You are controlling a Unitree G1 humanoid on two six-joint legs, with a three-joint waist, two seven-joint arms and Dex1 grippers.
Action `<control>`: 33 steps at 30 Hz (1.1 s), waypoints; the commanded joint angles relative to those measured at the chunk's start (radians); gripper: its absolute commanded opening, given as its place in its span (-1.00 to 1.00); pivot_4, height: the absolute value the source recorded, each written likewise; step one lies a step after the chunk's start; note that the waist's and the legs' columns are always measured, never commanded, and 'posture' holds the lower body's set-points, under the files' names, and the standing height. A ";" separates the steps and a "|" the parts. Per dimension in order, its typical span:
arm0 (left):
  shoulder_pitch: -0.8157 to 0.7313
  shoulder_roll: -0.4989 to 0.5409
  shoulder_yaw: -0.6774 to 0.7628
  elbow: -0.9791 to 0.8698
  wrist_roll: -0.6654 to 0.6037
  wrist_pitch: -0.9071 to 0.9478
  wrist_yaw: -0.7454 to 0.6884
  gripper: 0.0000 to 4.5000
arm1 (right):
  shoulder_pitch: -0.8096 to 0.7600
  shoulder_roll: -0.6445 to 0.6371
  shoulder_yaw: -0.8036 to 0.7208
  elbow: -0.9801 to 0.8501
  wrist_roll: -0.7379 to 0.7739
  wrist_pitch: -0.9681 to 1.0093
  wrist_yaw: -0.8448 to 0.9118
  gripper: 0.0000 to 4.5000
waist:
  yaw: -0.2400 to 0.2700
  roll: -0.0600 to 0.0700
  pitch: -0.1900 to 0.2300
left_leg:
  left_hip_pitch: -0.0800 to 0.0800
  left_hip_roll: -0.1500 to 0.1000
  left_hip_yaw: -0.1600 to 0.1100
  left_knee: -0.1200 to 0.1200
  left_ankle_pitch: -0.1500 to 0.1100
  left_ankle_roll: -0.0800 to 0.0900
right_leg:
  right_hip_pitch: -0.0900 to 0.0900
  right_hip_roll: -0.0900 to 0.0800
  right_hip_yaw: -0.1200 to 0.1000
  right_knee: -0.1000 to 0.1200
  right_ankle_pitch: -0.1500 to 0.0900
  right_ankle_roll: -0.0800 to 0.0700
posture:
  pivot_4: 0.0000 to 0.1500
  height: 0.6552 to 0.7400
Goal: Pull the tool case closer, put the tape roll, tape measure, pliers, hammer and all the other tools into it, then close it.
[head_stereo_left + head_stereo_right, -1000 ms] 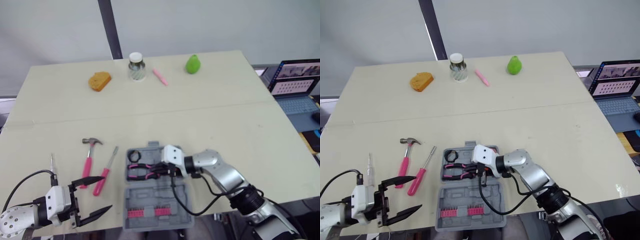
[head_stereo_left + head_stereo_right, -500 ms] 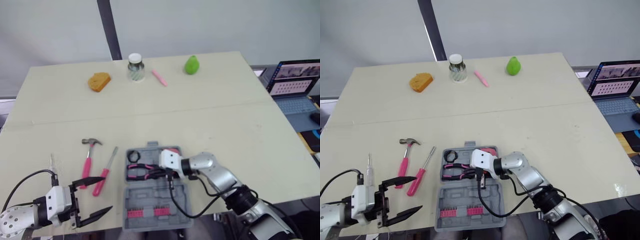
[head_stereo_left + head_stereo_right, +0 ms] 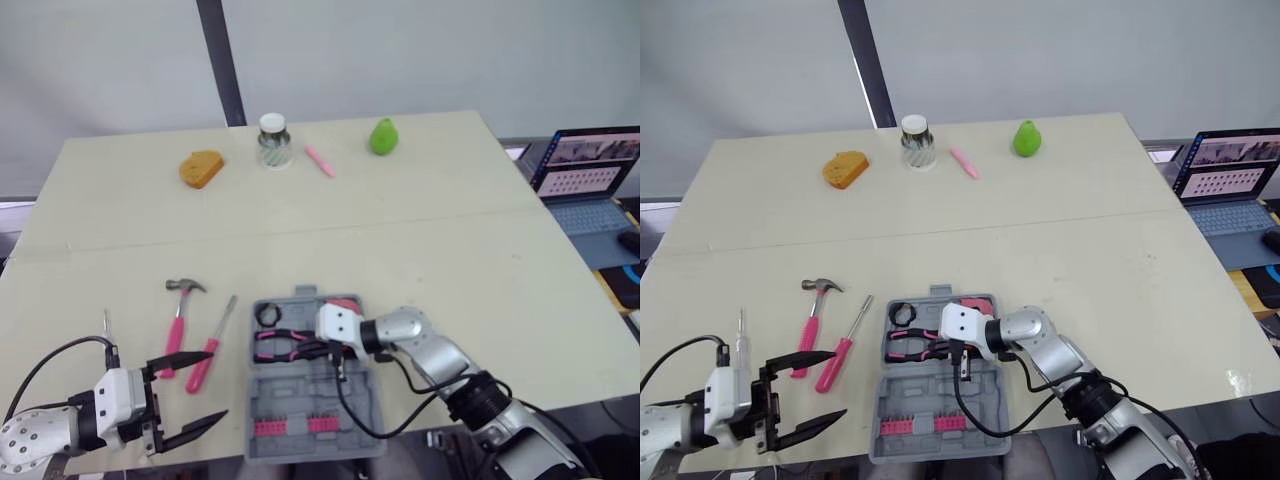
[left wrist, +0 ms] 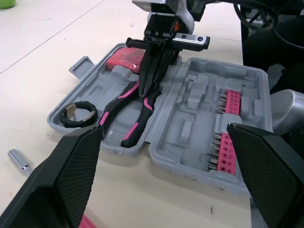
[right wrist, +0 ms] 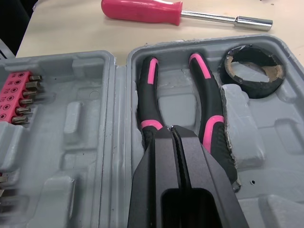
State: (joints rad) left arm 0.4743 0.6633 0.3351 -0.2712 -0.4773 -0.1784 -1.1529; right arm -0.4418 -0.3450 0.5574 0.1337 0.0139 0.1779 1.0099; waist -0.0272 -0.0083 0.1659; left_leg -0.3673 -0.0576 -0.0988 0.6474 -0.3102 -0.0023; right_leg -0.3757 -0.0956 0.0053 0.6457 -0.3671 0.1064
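The tool case (image 3: 290, 395) sits wide open at the near edge of the table (image 3: 450, 250), roughly in the middle. The far half already holds the pliers (image 5: 209, 95) in their slot, the black tape roll (image 5: 251, 71) in the corner beside them, and the red tape measure (image 4: 124, 60) at the other end. The near half has two pink strips of bits (image 3: 290, 427).

The right gripper (image 5: 170, 129) is down in the case with its jaws pressed together, tips right on the head of the pliers. Can't tell if it's actually pinching anything.

Just left of the case, not touching it, the pink-handled screwdriver (image 3: 210, 345) lies on the table, and the hammer (image 3: 178, 315) is beside that. A thin little tool (image 3: 105, 325) lies further left. The left gripper (image 3: 213, 387) hangs over the near left corner, jaws wide apart, holding nothing.

Along the far side there's a jar (image 3: 272, 140), a sponge (image 3: 200, 168), a pink pen (image 3: 320, 160) and a green pear (image 3: 382, 136). A laptop (image 3: 585, 175) sits off to the right.
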 commanded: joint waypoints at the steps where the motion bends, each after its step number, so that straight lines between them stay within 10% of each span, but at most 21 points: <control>1: 0.008 0.010 0.017 -0.058 -0.020 0.020 0.020 1.00 | 0.033 -0.022 0.047 0.096 -0.071 0.073 -0.001 -0.98 | 0.000 0.000 -0.002 | 0.000 0.000 0.000 0.000 0.000 0.000 | 0.000 0.000 0.000 0.000 0.000 0.000 | 1.00 0.43; 16: -0.030 -0.033 0.010 -0.085 -0.057 0.143 0.123 1.00 | 0.004 -0.024 -0.116 -0.162 0.110 0.236 0.012 -0.98 | 0.006 0.003 -0.007 | -0.002 0.000 -0.001 0.000 -0.001 0.000 | -0.001 0.000 0.000 -0.002 0.000 -0.001 | 1.00 0.43; 28: -0.065 -0.048 0.021 0.022 -0.037 0.169 0.132 1.00 | 0.194 -0.336 -0.450 -0.510 0.339 0.447 0.067 -0.98 | 0.027 0.005 -0.002 | -0.005 0.001 -0.001 0.000 -0.002 0.001 | 0.000 0.000 -0.001 -0.009 0.000 0.000 | 1.00 0.43; 33: -0.051 -0.047 0.026 0.059 -0.031 0.141 0.102 1.00 | 0.343 -0.440 -0.551 -0.586 0.406 0.486 0.065 -0.22 | 0.026 0.005 0.001 | -0.005 0.001 0.000 0.000 -0.002 0.002 | 0.001 0.000 -0.001 -0.009 0.000 0.000 | 1.00 0.43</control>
State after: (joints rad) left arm 0.4097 0.6118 0.3422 -0.2174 -0.5054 -0.0125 -1.0355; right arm -0.1186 -0.7715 0.0467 -0.3980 0.3850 0.6617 1.0645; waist -0.0013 -0.0028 0.1672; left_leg -0.3722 -0.0564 -0.0991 0.6475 -0.3126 -0.0007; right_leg -0.3749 -0.0954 0.0044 0.6361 -0.3672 0.1064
